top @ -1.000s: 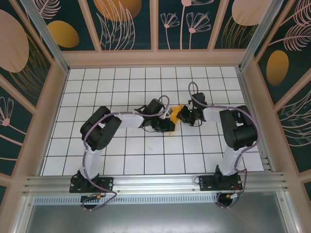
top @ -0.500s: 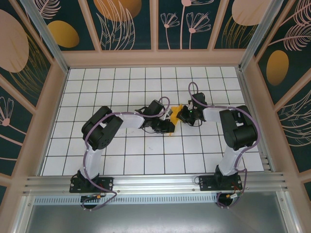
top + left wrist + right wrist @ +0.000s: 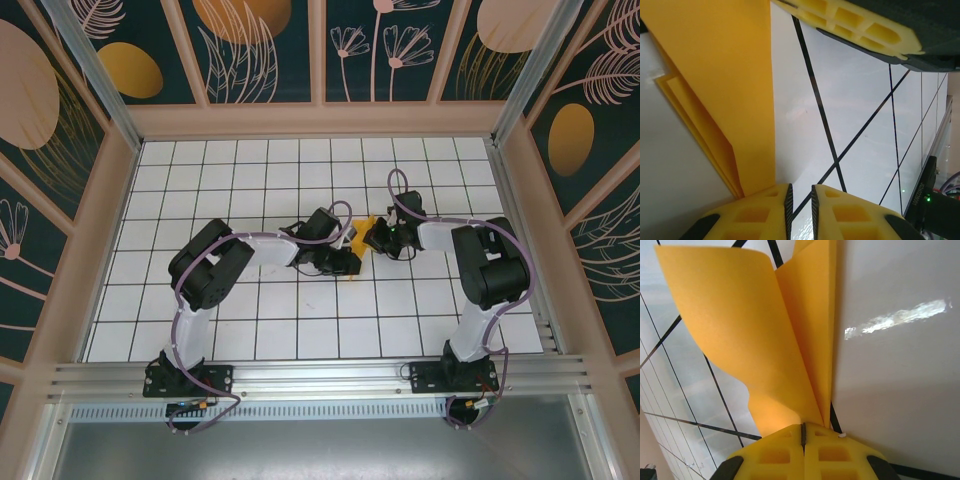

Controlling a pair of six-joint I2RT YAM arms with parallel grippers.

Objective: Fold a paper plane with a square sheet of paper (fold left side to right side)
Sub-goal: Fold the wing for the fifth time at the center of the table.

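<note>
At the middle of the table (image 3: 250, 310), the left gripper (image 3: 801, 196) sits nearest. Its jaws are almost together with a thin slit between them. The table shows through the slit, and no paper is seen in it. The paper (image 3: 725, 75), folded into several layers, lies just beside one of that gripper's fingers. It may be pinned under that finger, though the view is too tight to tell.

Just beyond, the right gripper (image 3: 803, 429) is clamped on the paper's narrow end, where the layers converge. One side of the paper curls up off the table.

The main risk is likely that raised side. If the left gripper presses or sweeps before it lies flat, the crease could land askew or the layers fan apart. With the paper pinched at one end only, a sideways push could pivot it, pull it from the right gripper's hold, or tear it there.
</note>
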